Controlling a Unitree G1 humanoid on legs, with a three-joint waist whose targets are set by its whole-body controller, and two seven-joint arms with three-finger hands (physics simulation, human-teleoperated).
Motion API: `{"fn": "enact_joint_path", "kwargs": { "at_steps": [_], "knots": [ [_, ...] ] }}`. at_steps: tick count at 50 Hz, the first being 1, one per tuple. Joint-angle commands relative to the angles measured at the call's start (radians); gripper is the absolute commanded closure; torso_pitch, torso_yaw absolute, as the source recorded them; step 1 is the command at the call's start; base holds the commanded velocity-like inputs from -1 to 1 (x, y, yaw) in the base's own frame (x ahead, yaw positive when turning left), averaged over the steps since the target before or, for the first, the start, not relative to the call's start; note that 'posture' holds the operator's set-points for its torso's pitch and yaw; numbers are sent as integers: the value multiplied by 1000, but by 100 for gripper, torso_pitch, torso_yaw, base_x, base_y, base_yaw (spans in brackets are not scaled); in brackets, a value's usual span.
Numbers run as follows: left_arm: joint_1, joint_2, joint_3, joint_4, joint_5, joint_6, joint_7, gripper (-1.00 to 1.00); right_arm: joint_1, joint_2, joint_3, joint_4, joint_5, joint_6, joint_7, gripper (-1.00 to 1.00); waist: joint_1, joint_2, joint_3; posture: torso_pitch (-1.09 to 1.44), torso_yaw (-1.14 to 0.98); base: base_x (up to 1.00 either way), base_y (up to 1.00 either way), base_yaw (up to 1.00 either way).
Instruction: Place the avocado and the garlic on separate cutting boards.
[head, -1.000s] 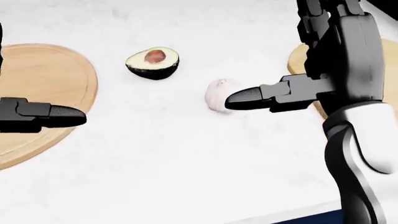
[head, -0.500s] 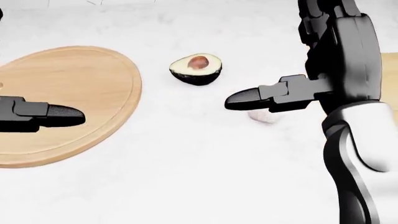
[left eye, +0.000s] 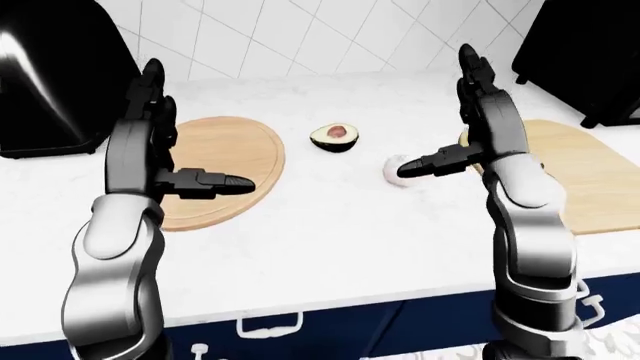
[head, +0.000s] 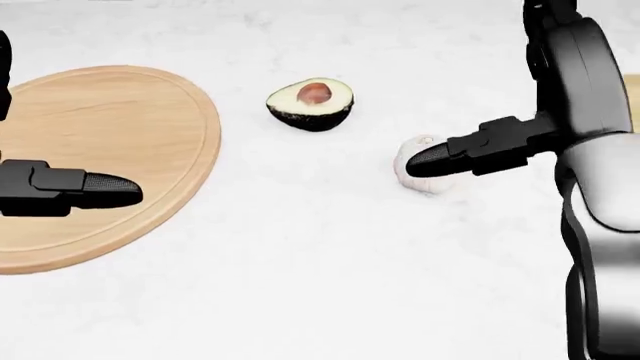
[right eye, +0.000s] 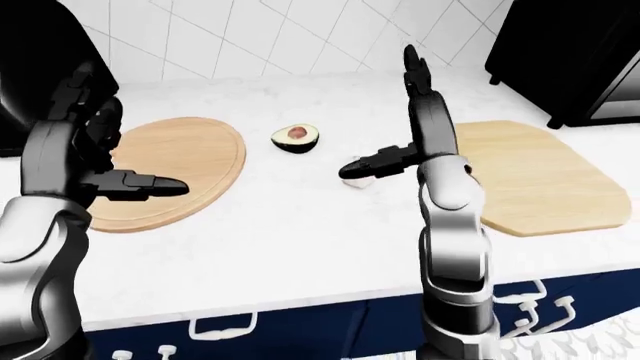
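Observation:
A halved avocado (head: 311, 103), pit up, lies on the white counter to the right of a round wooden cutting board (head: 110, 142). A white garlic bulb (head: 418, 175) lies lower right of the avocado, partly hidden by my right thumb (head: 445, 157). A second, rectangular board (left eye: 585, 172) lies on the right. My right hand (left eye: 445, 120) is open, fingers up, thumb over the garlic. My left hand (left eye: 195, 135) is open and empty, its thumb above the round board.
A black appliance (left eye: 45, 75) stands at the left of the counter, another (left eye: 590, 52) at the upper right. A tiled wall runs along the top. The counter's near edge, with navy drawers (left eye: 270, 326) below, is at the bottom.
The head view has shifted, so the boards, avocado and garlic slid rightward in the picture. My right hand now sits further right, and more of the garlic shows beside the thumb.

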Motion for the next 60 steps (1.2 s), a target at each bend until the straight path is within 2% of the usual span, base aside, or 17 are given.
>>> {"fn": "enact_joint_path", "kwargs": {
  "at_steps": [1,17,22,42,45,49,54,60],
  "knots": [
    [-25,10,6,-28,2,-32,5,-100,-21,-1,2,-28,-40,-50,19,-100,1,1,-24,0,0,0,0,0],
    [-22,6,1,-23,2,-38,7,-100,75,78,52,77,-214,-209,108,-100,-4,5,-27,0,0,0,0,0],
    [-18,10,9,-44,1,-21,3,-100,71,117,69,151,-218,-254,81,-100,-7,7,-30,0,0,0,0,0],
    [6,3,12,-46,4,-38,0,-100,3,107,58,321,-178,-328,20,-100,-5,7,-32,0,0,0,0,0],
    [6,4,14,-47,4,-38,-1,-100,-10,105,58,347,-173,-338,10,-93,-4,7,-32,0,0,0,0,0],
    [9,4,18,-53,2,-35,-1,-100,-10,104,61,364,-172,-346,7,-73,-4,7,-32,0,0,0,0,0],
    [11,5,19,-55,1,-35,-1,-100,-9,98,54,373,-168,-350,0,-73,-4,6,-32,0,0,0,0,0],
    [12,5,19,-53,1,-37,0,-100,-4,94,52,373,-164,-349,-2,-58,-2,6,-32,0,0,0,0,0]
  ]
}}
